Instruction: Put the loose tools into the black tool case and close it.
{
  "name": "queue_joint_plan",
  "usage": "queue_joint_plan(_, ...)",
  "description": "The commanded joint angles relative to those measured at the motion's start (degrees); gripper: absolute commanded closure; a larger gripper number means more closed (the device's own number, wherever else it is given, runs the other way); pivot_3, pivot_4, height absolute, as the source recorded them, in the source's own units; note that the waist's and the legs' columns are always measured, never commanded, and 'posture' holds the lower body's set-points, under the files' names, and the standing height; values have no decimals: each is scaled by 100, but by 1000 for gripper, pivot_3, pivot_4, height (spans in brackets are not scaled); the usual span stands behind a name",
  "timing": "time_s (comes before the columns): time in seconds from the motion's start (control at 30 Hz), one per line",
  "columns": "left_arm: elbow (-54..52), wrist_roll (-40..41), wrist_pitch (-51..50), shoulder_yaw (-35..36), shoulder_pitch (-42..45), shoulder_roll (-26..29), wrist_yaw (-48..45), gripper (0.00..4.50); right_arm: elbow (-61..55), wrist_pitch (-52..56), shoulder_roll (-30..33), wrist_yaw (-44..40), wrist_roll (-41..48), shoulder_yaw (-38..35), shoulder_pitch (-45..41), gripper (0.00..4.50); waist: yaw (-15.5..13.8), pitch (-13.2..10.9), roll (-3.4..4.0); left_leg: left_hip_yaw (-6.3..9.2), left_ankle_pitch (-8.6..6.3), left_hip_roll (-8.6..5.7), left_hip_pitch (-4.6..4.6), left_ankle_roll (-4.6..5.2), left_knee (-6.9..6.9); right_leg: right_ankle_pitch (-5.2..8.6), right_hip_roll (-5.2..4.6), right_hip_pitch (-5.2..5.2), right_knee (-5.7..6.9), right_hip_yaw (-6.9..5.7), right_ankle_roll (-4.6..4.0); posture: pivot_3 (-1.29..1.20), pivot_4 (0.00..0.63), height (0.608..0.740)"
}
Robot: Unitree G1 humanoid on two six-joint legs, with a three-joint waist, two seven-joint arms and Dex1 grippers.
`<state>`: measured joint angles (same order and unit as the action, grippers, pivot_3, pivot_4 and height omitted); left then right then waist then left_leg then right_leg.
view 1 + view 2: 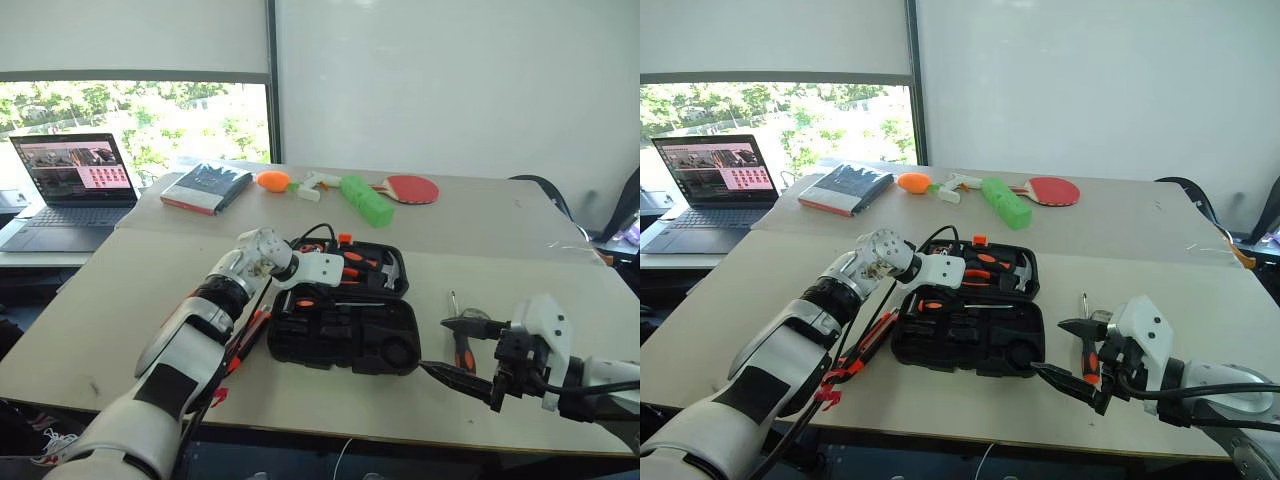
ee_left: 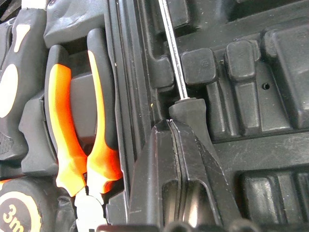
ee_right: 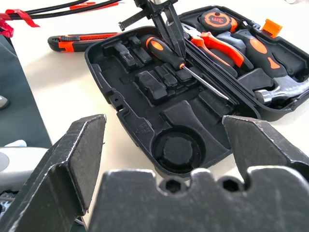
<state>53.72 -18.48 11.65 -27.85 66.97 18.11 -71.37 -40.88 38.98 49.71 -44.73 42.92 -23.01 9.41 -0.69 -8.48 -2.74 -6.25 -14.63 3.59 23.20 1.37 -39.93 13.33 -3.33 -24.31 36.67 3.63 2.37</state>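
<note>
- The tool case [image 1: 345, 325] lies open on the near table [image 1: 120, 300], its lid half behind the tray half.
- 1 screwdriver [image 3: 166, 52] lies in the tray half, beside the hinge.
- Pliers [image 3: 217, 44] and a tape measure [image 3: 218, 20] sit in the lid half.
- A utility knife [image 3: 79, 40] lies on the table left of the case.
- A 2nd screwdriver [image 1: 461, 340] lies right of the case.
- A laptop [image 1: 70, 190] stands far left.

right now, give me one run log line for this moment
left tool: shut, holds nothing, at screwdriver over open tool case | right tool: open, holds nothing | second screwdriver, utility knife: loose on table
</note>
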Motion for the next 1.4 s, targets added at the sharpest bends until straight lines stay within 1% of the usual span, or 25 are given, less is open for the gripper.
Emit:
queue_joint_plan(0.03,41,-226,291,-300,-222,-84,-187,4449,-1,-170,-59,60,-69,-75,-46,0,0,0,0,0,-1,0,0,2,1,0,0,0,-2,0,0,0,150,736)
queue_joint_plan(0.23,310,-202,292,-103,91,-135,-10,4449,17,-168,-122,66,-139,-64,-55,0,-13,1,2,0,-6,-3,3,9,3,3,-1,1,-8,0,2,0,150,736)
queue_joint_plan(0.37,425,-242,439,-108,144,-124,-35,4449,51,-185,-144,54,-172,-46,-68,0,-7,1,2,2,-5,-10,4,9,0,2,-4,1,-6,3,5,0,150,736)
queue_joint_plan(0.43,430,-195,435,-75,136,-149,-85,4449,96,-202,-149,45,-203,-30,-87,0,-2,1,2,2,-5,-10,3,9,0,2,-4,1,-5,5,5,0,150,736)
queue_joint_plan(0.6,382,155,218,268,211,-222,-264,4449,212,-231,-133,111,-386,-8,-122,0,-4,1,2,2,-6,-10,8,9,1,3,-4,-2,-7,5,6,0,150,736)
queue_joint_plan(0.67,337,565,-11,673,345,-158,-429,4449,292,-197,-160,303,-522,-112,-141,0,-3,0,2,2,-6,-10,17,9,2,3,-4,-10,-9,5,7,0,150,736)
queue_joint_plan(0.77,123,1366,-887,1377,537,1,-932,4449,297,-51,-242,583,-553,-474,-14,0,5,-1,2,2,-8,-10,31,13,1,4,-4,-24,-10,5,8,0,150,736)
queue_joint_plan(0.83,-100,1735,-1454,1647,586,160,-1344,4449,200,9,-289,655,-559,-747,196,0,4,-2,3,3,-8,-11,50,13,1,4,-4,-43,-2,5,8,0,150,736)
queue_joint_plan(0.9,-514,2167,-2069,1754,530,484,-1868,3940,4,148,-416,784,-498,-1209,552,0,7,0,5,2,-7,-11,63,13,1,5,-3,-63,6,6,7,0,150,736)
queue_joint_plan(0.93,-793,2410,-2324,1710,457,669,-2018,3782,-98,215,-496,832,-439,-1453,743,0,9,0,7,3,-7,-11,67,13,2,6,-2,-68,10,6,7,0,150,736)
queue_joint_plan(1.0,-1325,2882,-2675,1512,280,1044,-2113,3033,-322,314,-690,873,-326,-1924,1173,0,12,0,12,3,-7,-11,66,13,5,7,-2,-72,13,6,5,0,150,736)
queue_joint_plan(1.03,-1558,3118,-2787,1382,188,1259,-2113,2775,-470,348,-833,867,-295,-2178,1470,0,17,3,16,3,-7,-9,66,13,8,8,-1,-73,16,6,5,0,150,736)
queue_joint_plan(1.07,-1753,3292,-2895,1284,120,1404,-2113,2349,-551,361,-923,845,-264,-2370,1685,0,17,3,18,4,-7,-8,64,13,8,9,-1,-72,18,6,4,0,150,736)
queue_joint_plan(1.1,-1958,3516,-2980,1154,58,1603,-2113,2081,-669,377,-1072,824,-225,-2606,1994,0,17,4,19,5,-7,-8,62,13,8,9,-1,-71,19,7,4,0,150,736)
queue_joint_plan(1.13,-2124,3705,-3065,1051,23,1761,-2113,1670,-751,374,-1200,803,-194,-2800,2260,0,16,4,20,4,-7,-8,60,13,6,10,-1,-70,23,7,4,0,150,736)
queue_joint_plan(1.17,-2266,3909,-3174,973,23,1919,-2113,1426,-843,389,-1357,801,-124,-3004,2545,0,8,3,19,4,-7,-9,59,12,6,10,-2,-70,24,7,4,0,150,736)
queue_joint_plan(1.2,-2387,4129,-3281,919,35,2064,-2113,878,-928,397,-1524,801,-47,-3198,2809,0,0,2,19,4,-7,-8,58,11,2,11,-2,-68,31,8,4,0,150,736)
queue_joint_plan(1.23,-2497,4369,-3419,865,57,2200,-2113,711,-1012,419,-1668,825,71,-3347,3031,0,-5,2,19,4,-6,-7,59,11,0,11,-3,-69,33,8,4,0,150,736)
queue_joint_plan(1.3,-2693,4844,-3653,759,100,2435,-2113,10,-1176,405,-1878,863,269,-3518,3379,0,8,3,20,4,-4,-7,58,7,-4,11,-3,-67,34,8,4,0,150,736)
queue_joint_plan(1.4,-2879,5211,-3725,635,144,2586,-2113,10,-1289,484,-1940,1070,498,-3467,3561,0,37,3,20,5,-4,-3,50,7,-7,14,-2,-60,32,11,2,0,150,736)
